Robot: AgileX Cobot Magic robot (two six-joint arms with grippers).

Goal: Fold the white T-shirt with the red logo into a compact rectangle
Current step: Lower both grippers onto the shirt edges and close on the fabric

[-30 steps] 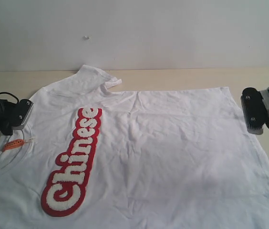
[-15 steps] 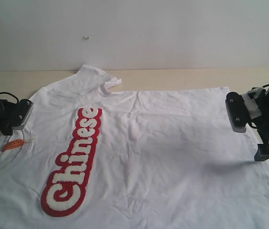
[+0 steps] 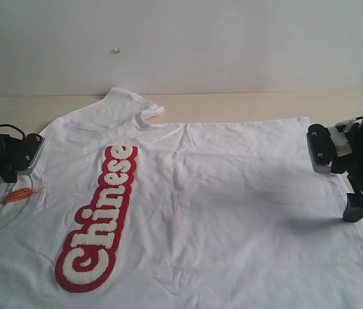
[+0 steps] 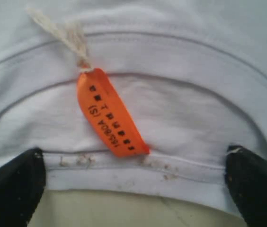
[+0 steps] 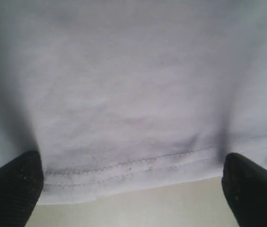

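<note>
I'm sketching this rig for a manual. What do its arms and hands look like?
Both arms are black. A black cable loops by the left hand, whose rectangular finger pad is grey-faced. The right hand has a similar pad plus white-grey parts behind. Fingertips are black, finely ribbed.

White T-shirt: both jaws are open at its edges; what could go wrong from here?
1. The left jaws straddle the collar with the orange tag between them; closing might pinch the tag or only one layer.
2. The right jaws sit at the very hem of the white T-shirt; a shallow grip could slip when lifting.
</note>
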